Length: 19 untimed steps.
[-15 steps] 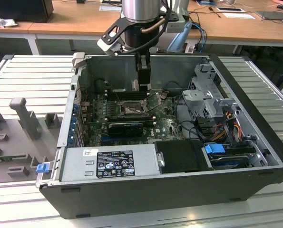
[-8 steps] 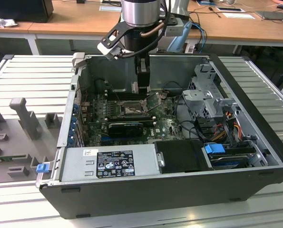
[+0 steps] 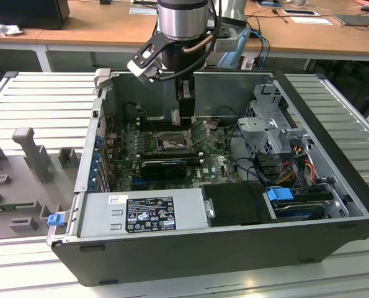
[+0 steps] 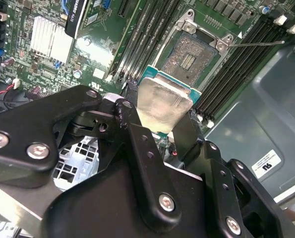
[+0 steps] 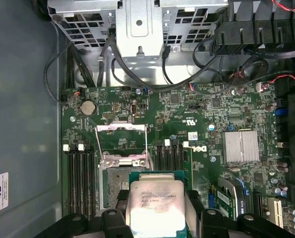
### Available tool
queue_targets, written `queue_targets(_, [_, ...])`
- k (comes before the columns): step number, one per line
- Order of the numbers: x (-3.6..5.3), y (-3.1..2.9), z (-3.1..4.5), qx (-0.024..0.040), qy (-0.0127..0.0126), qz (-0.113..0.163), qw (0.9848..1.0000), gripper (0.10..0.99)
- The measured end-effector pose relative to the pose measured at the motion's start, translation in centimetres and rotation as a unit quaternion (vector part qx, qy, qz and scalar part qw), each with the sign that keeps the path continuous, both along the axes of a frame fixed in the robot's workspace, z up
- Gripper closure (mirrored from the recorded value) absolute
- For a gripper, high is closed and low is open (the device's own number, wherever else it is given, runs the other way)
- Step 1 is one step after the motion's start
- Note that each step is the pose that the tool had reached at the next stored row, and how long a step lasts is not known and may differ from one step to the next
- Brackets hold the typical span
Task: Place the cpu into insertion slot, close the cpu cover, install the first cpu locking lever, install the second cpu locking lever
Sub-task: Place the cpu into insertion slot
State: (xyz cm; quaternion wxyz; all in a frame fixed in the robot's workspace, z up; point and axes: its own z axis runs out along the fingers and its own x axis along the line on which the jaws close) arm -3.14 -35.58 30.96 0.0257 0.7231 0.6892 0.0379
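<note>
Nearest in the exterior view, the open computer case (image 3: 172,261) lay on its side on a table of grey metal slats (image 3: 41,105). Along the near wall of the case sat a grey power supply (image 3: 144,211) with a label. To the exterior view's right of it there was a black box (image 3: 234,203), and then a drive with a blue tab (image 3: 280,194). A little farther in, a black graphics card (image 3: 162,166) stood on the green motherboard (image 3: 218,164). Just behind the card was the socket (image 3: 170,141), square and dark with a silvery rim. In the second wrist view the socket's (image 4: 189,57) contacts were bare. The cover (image 5: 121,127), a thin metal frame with a large window, was open and lay just beside the socket, on the side toward the drive cage (image 3: 271,124). A thin metal lever (image 4: 259,43) reached out from the socket's edge over the long black memory slots (image 4: 236,67). The gripper (image 3: 185,117) hung from the arm (image 3: 183,18) above the socket. Its two black fingers (image 4: 137,141) were set wide apart on the chip (image 4: 162,106) and pressed on two opposite edges. In both wrist views the chip (image 5: 156,198), with its pale metal face, was held in the air between the gripper's (image 5: 157,218) fingers, near the socket (image 5: 115,188) but apart from it. Farthest of all, wooden desks (image 3: 79,28) stood behind the case.
</note>
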Motion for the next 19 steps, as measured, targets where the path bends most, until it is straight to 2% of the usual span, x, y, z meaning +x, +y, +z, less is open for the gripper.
queue_targets(11, [-0.1,0.0,-1.34,0.0002,0.0,0.0,1.0,0.557])
queue_targets(14, [-0.28,0.0,-2.08,0.0002,0.0,0.001,1.0,0.557])
queue_targets(19, [-0.32,0.0,-2.78,0.0004,0.0,0.001,1.0,0.557])
